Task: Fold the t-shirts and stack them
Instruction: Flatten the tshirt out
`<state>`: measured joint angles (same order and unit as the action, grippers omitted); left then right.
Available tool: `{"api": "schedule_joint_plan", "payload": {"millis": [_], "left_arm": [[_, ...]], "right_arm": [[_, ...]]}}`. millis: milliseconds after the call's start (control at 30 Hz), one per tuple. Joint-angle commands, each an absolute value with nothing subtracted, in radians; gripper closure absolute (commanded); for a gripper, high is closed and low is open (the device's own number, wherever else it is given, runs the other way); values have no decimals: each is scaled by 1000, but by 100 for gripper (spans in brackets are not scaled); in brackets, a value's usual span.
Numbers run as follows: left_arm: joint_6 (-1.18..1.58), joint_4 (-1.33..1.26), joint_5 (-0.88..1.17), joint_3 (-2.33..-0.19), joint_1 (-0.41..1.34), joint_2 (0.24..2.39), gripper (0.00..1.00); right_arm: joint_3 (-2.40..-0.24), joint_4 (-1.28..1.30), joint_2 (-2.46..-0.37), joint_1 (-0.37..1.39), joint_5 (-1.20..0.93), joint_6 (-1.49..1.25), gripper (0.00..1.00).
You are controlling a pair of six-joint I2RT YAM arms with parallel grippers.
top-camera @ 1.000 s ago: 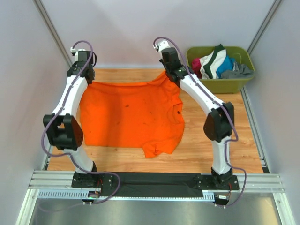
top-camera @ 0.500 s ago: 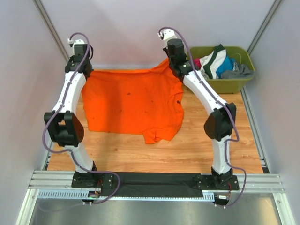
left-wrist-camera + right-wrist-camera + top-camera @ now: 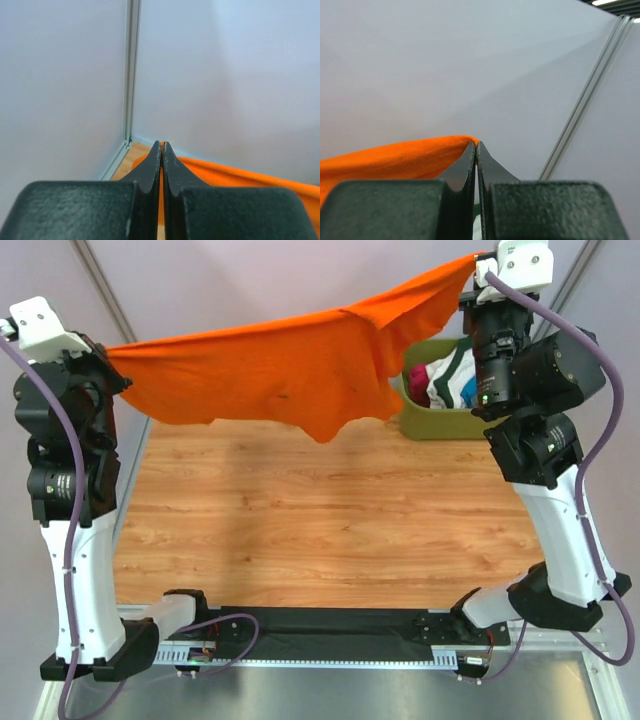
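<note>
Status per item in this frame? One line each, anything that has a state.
orange t-shirt: unfolded, held up in the air, stretched between both grippers, middle sagging.
left gripper: shut on one edge of the shirt.
right gripper: shut on the opposite edge.
green tub: upright, part hidden behind the shirt.
clothes: crumpled heap inside the tub, unfolded.

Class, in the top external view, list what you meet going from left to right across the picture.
left arm → orange t-shirt → olive-green tub → right arm
</note>
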<state>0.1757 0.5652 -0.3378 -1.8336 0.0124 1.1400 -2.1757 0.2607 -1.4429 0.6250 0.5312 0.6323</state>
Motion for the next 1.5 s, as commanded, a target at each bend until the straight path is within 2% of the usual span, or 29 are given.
{"api": "schedule_joint_plan", "payload": {"millis": [0,133,467,600,1000,1300,1467], "left_arm": [[118,638,-345,-1893,6,1193,100],[107,709,-394,-2021,6,1215,100],[106,821,-439,-2117,6,1187,100],[120,873,-457,-2109,6,1169,100],[109,890,-508,-2063,6,1086,100],[94,946,-483,-2077,6,1008,100],[95,997,-483,-2077,6,943,100]], "right_arm": [[-2180,223,-1520,661,620,830,100],[-2192,180,-1526,696,722,935,100],[-2163,22,-1471,848,856,1202,100],[-2134,-126,-1460,911,890,1412,100],[-2115,-201,-1414,1002,949,1512,100],[-1984,-291,-1313,1092,1034,1653,100],[-1881,-432,-1247,1144,1089,1769,100]]}}
